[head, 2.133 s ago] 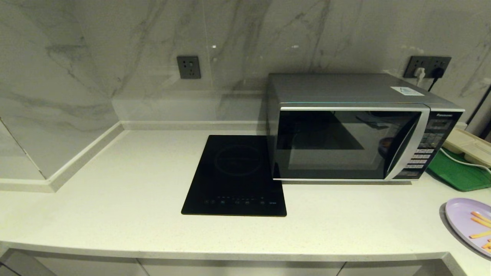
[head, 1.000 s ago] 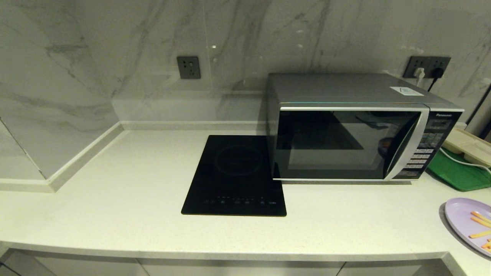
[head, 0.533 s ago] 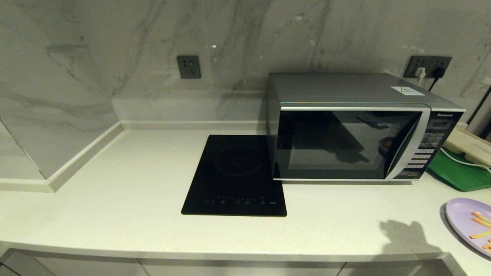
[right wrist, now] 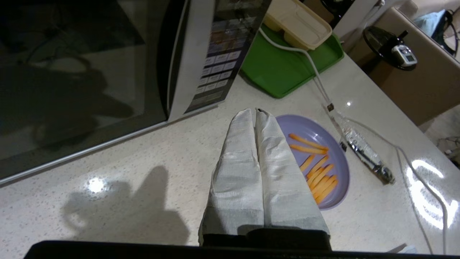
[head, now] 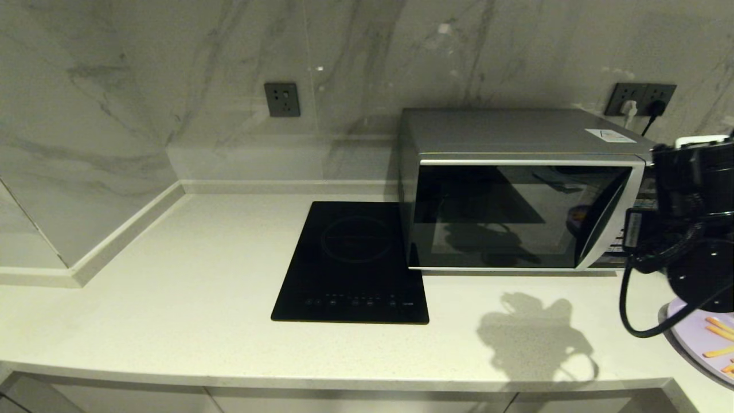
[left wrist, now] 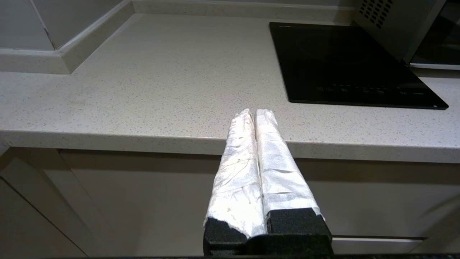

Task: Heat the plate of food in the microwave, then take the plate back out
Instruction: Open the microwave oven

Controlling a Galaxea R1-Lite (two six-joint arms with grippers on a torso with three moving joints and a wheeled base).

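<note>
The silver microwave (head: 516,189) stands at the back right of the counter with its dark glass door closed; its button panel (right wrist: 219,54) shows in the right wrist view. The plate of food (right wrist: 323,144), pale lilac with several orange fries, lies on the counter at the front right (head: 705,338). My right arm (head: 688,229) hangs above the counter in front of the microwave's panel, partly covering the plate. The right gripper (right wrist: 255,110) is shut and empty, its tips over the counter next to the plate's rim. The left gripper (left wrist: 256,111) is shut and empty, held above the counter's height in front of its edge.
A black induction hob (head: 352,264) lies left of the microwave. A green tray (right wrist: 287,64) with a cream box (right wrist: 298,21) sits right of the microwave. A white cable (right wrist: 316,75) and a foil-wrapped piece (right wrist: 363,154) lie beside the plate. The marble wall has sockets (head: 282,100).
My right arm has come into the head view from the right and now stands in front of the microwave's panel. Its shadow has moved left across the counter. Nothing else has moved.
</note>
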